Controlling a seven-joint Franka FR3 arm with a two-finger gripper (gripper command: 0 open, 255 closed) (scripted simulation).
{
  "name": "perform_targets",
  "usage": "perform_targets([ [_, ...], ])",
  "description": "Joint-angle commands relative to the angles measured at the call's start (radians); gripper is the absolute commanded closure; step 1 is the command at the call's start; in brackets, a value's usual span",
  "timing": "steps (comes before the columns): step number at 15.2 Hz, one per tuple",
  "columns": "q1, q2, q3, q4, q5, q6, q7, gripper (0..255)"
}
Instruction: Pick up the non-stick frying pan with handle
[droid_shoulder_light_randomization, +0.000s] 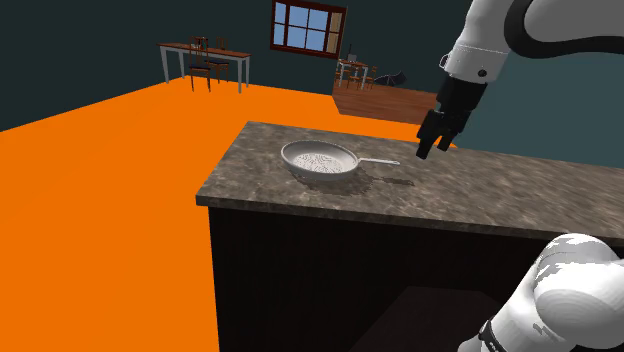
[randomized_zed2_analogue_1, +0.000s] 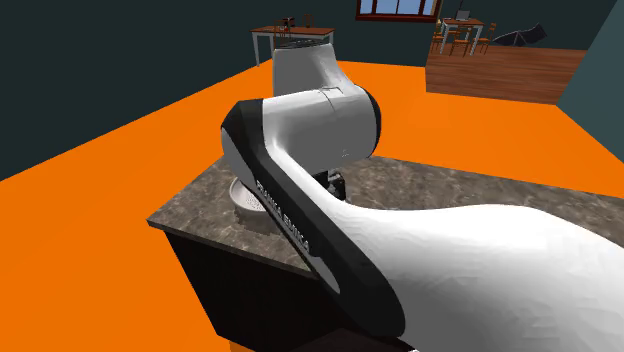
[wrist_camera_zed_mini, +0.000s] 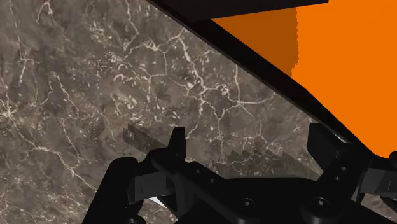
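One pan (droid_shoulder_light_randomization: 320, 163) near counter (droid_shoulder_light_randomization: 500, 190) end edge; hand (droid_shoulder_light_randomization: 433, 151), fingers apart, hovers over open counter beyond handle tip.

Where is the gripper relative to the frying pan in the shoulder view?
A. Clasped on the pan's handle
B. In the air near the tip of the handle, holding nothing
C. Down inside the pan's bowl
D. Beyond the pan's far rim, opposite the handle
B: the gripper hangs open above the counter, just to the shoulder view's right of the handle of the grey frying pan, touching neither.
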Motion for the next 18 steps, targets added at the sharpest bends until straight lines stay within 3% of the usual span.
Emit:
perform_targets([
  [1, 0.000, 0.000, 0.000, 0.000, 0.000, 0.000, 0.000, 0],
  [10, -0.012, 0.382, -0.123, 0.227, 0.052, 0.088, -0.114, 0],
  [18, -0.028, 0.741, -0.205, 0.525, 0.161, 0.067, -0.228, 0],
])
